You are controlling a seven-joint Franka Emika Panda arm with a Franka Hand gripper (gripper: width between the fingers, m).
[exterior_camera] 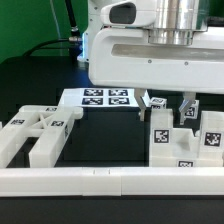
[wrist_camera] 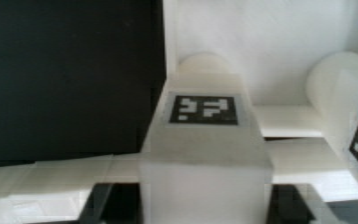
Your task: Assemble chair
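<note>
The chair (exterior_camera: 172, 140) lies in loose parts of glossy white plastic on a matte black desk (exterior_camera: 110, 135), all of it behind the long white border rail (exterior_camera: 110, 182) that runs across the front.

Just behind the rail, toward its end on the exterior view's left, the frame part (exterior_camera: 35, 135) lies flat. It is an open grid of square bars with crisp edges, and small black-and-white tags sit on its top faces. Just behind the rail's other end stands the blocky part (exterior_camera: 192, 150), stepped and upright, with tags on the faces turned toward the rail. I cannot tell whether its foot touches the rail.

Behind the rail's middle, a bare strip of desk separates the two parts and leaves open room.

The jaws come straight down onto the top of the blocky part. In the wrist view a rounded white bar (wrist_camera: 202, 160) with one tag (wrist_camera: 204, 108) fills the centre, and a second tagged piece (wrist_camera: 345, 90) sits just beside it. The jaws seem to be around that bar, but the blurred pictures do not show whether they pinch it.

Farther behind the rail, the marker board (exterior_camera: 105, 97) lies thin and flat on the desk. Above it is the smooth white arm (exterior_camera: 150, 40).
</note>
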